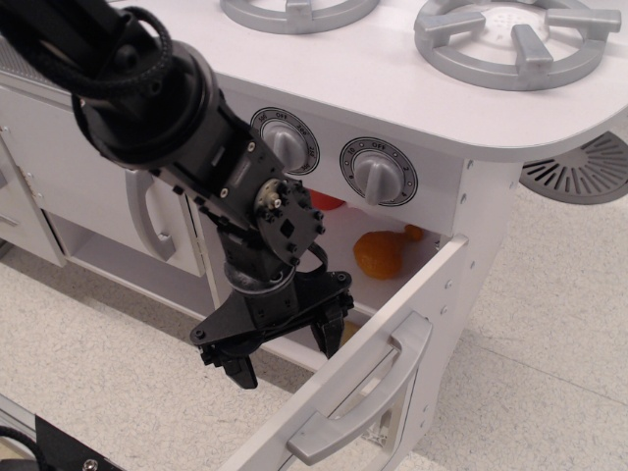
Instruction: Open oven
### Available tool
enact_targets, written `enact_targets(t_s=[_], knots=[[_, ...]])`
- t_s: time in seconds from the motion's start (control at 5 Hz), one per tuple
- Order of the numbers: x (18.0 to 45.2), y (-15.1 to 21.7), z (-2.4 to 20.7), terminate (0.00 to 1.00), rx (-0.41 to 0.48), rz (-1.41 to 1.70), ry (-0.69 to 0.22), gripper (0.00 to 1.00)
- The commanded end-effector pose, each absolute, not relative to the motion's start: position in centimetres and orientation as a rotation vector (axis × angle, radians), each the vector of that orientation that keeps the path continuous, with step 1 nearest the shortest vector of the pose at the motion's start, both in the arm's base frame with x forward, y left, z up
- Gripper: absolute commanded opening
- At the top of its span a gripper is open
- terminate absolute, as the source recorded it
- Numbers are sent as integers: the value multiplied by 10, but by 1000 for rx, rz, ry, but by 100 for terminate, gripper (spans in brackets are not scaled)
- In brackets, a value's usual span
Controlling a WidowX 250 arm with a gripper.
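Observation:
The oven (461, 211) is a white toy-kitchen compartment below two grey knobs. Its white door (392, 314) hangs partly open, swung outward on its right-hand side, with its wide grey bar handle (361, 392) facing the lower right. My black gripper (285, 348) is open and empty, hanging in front of the opening, just left of the door's inner edge and clear of the handle. An orange toy food (378, 253) and a red one (326, 201) lie inside the oven.
A plain white cabinet door with a vertical grey handle (147, 218) stands to the left, behind my arm. Two grey burners (510, 39) sit on the stovetop. A grey vent disc (581, 169) lies on the speckled floor at the right.

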State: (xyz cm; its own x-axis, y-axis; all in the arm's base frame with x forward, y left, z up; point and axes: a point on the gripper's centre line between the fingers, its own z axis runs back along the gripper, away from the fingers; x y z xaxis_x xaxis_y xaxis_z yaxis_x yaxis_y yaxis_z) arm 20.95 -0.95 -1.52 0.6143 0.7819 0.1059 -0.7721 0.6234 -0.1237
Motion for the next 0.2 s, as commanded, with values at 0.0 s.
enact_targets(t_s=[0.0], knots=[[215,-11,-4,100,-86,899,-186,100]])
